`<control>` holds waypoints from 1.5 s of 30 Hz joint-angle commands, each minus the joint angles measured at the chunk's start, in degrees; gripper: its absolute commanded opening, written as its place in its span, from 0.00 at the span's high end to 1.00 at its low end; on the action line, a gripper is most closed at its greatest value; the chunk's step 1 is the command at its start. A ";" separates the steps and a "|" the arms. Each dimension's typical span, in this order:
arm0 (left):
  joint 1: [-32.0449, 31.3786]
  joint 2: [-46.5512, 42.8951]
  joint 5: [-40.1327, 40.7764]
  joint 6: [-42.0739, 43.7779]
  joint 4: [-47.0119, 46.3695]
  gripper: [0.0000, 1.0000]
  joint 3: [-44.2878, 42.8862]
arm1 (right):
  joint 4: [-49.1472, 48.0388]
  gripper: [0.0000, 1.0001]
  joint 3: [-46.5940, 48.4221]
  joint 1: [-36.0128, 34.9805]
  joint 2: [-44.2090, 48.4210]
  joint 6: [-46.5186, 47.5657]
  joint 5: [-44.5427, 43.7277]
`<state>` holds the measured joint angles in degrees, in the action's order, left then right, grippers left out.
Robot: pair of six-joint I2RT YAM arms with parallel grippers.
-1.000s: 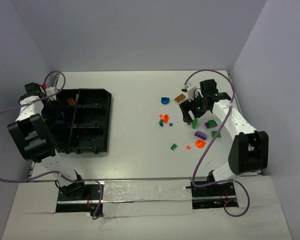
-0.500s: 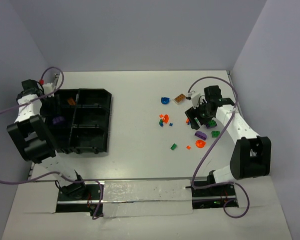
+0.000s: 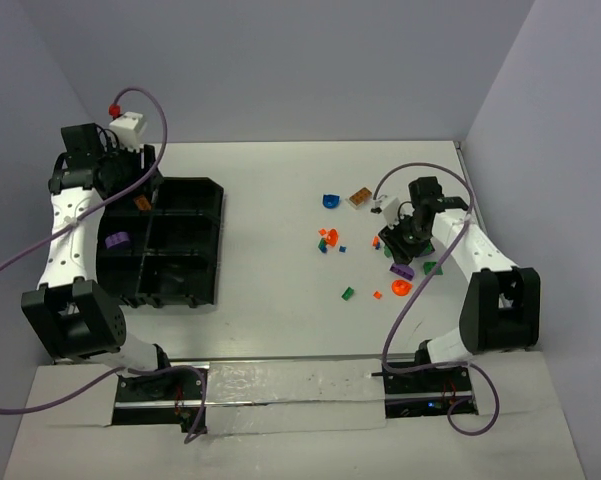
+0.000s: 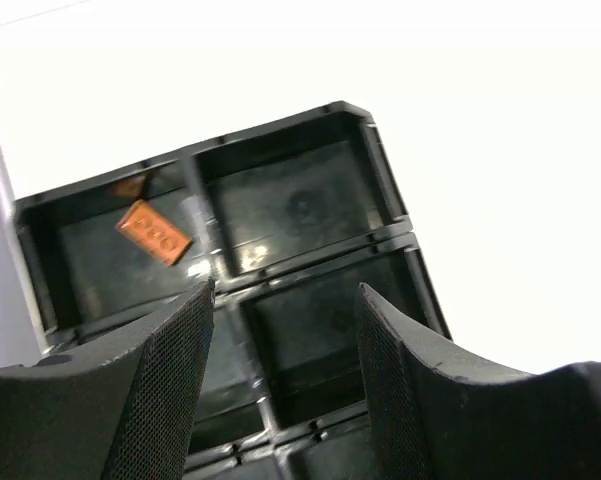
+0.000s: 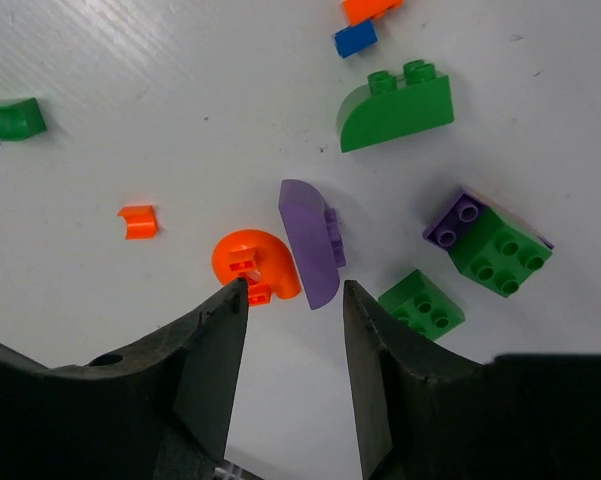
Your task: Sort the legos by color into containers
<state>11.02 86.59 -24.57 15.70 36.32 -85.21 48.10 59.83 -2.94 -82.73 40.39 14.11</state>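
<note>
The black divided tray [image 3: 220,242] sits at the left. It holds an orange brick [image 3: 142,203] in its far-left compartment and a purple piece [image 3: 117,240] in another. My left gripper [image 3: 140,182] hovers open and empty over the tray's far end; its wrist view shows the orange brick [image 4: 154,232] and the tray's dividers [image 4: 230,290]. My right gripper [image 3: 404,248] is open and empty above the loose legos. In its wrist view the open gripper [image 5: 295,288] stands just short of a purple rounded piece [image 5: 310,243] and an orange curved piece [image 5: 255,265].
Near the right gripper lie a green rounded brick [image 5: 395,110], a green-and-purple brick [image 5: 490,240], a small green brick [image 5: 422,305], a blue bit [image 5: 355,38] and an orange bit [image 5: 138,221]. Further left lie a blue piece [image 3: 329,201], a brown plate [image 3: 360,197] and a green bit [image 3: 348,293].
My left arm has swung up from the tray's left side to over its far end. My right gripper has shifted toward the purple and orange pieces.
</note>
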 commanded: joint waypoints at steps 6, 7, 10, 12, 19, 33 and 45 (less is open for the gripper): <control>-1.34 -1.60 -2.71 -1.61 -2.99 0.34 1.86 | 1.87 0.45 3.77 0.43 -9.41 3.60 -3.28; -1.44 -1.62 -2.77 -1.87 -3.12 0.34 1.81 | 1.46 0.45 3.64 0.48 -10.15 3.81 -3.39; -1.56 -2.00 -3.17 -2.50 -3.39 0.34 2.12 | 0.03 0.44 2.58 0.48 -11.89 4.80 -3.77; -1.71 -2.38 -3.71 -2.99 -3.58 0.34 2.58 | -0.88 0.45 1.97 0.48 -13.04 5.08 -3.96; -1.71 -2.21 -8.15 -5.61 -3.63 0.34 4.27 | -3.19 0.53 2.07 0.48 -15.63 6.10 -3.83; -2.26 -2.92 -17.26 -18.09 -8.76 0.36 7.64 | -3.03 1.00 23.96 -0.51 -15.19 -22.20 15.42; -15.25 -0.42 -15.07 -26.53 -17.63 0.33 5.38 | -16.41 1.00 43.01 -13.52 -19.23 -71.77 -0.41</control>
<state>-0.24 85.16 -38.48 -5.29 25.31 -75.43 33.41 96.34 -12.23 -100.11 -14.68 23.76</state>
